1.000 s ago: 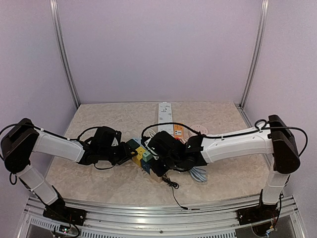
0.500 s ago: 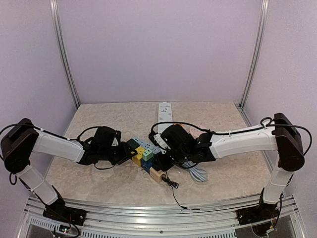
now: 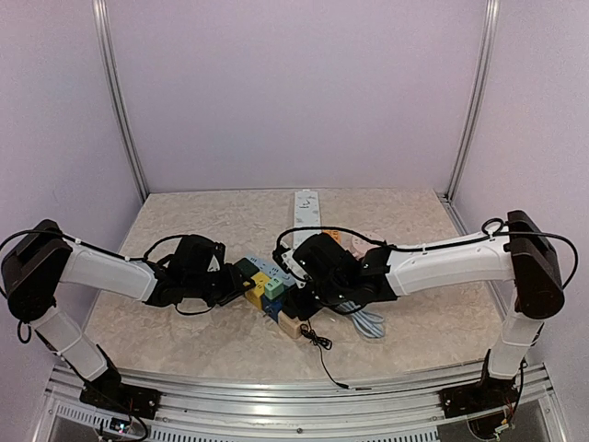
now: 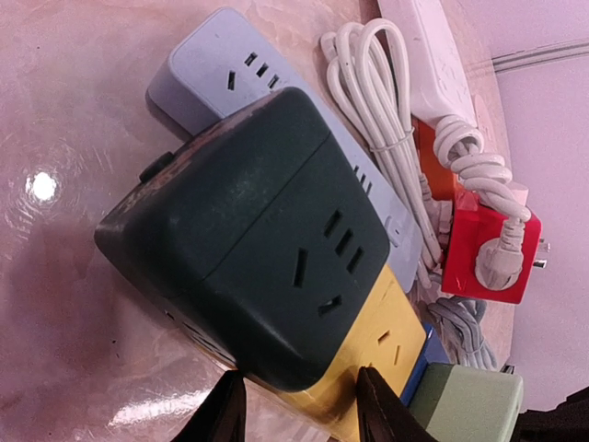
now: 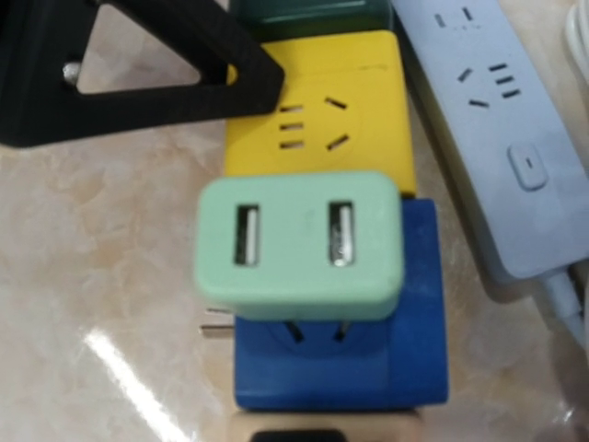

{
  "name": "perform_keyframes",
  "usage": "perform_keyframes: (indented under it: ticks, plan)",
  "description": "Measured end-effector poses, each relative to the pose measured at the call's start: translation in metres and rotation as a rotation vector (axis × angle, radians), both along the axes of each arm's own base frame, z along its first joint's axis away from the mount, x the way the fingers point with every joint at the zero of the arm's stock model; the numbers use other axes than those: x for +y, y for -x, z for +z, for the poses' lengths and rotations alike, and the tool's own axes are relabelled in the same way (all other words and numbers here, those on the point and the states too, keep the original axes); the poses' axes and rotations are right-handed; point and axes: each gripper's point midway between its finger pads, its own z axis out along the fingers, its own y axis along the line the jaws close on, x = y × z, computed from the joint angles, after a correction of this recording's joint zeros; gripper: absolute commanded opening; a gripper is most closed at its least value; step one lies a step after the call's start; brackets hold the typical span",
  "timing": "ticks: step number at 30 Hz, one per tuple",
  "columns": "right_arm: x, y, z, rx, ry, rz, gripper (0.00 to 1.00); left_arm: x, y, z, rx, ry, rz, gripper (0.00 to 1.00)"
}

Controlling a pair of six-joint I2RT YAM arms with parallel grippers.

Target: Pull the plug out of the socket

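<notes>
Plug point(image 5: 299, 244): mint-green block with rounded corners, two USB ports facing up. It is sitting directly over the blue socket point(image 5: 405, 368), with bare metal pins sticking out of the socket's side. Cannot tell whether the plug's pin tips are sitting in the slots. The socket, a square cube, is lying flat, touching a yellow cube point(image 5: 317, 101).

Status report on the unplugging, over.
Left gripper clamping socket block. Right gripper shut by green plug, grip unseen. Blue socket's own prongs showing at its side. Nothing blocking.

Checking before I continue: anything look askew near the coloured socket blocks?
Yes: the green USB plug sits offset over the blue socket block, the block's own metal prongs showing at its side.
</notes>
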Motion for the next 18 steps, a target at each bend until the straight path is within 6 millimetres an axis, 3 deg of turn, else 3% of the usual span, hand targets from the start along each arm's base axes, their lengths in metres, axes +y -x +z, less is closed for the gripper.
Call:
perform_keyframes:
  ticks: [18]
  plan:
    - [0.0099, 0.0069, -0.0012, -0.174, 0.235, -0.008, 0.00, -0.0003, -0.0001, 0.0002, -0.001, -0.004, -0.003, 0.40]
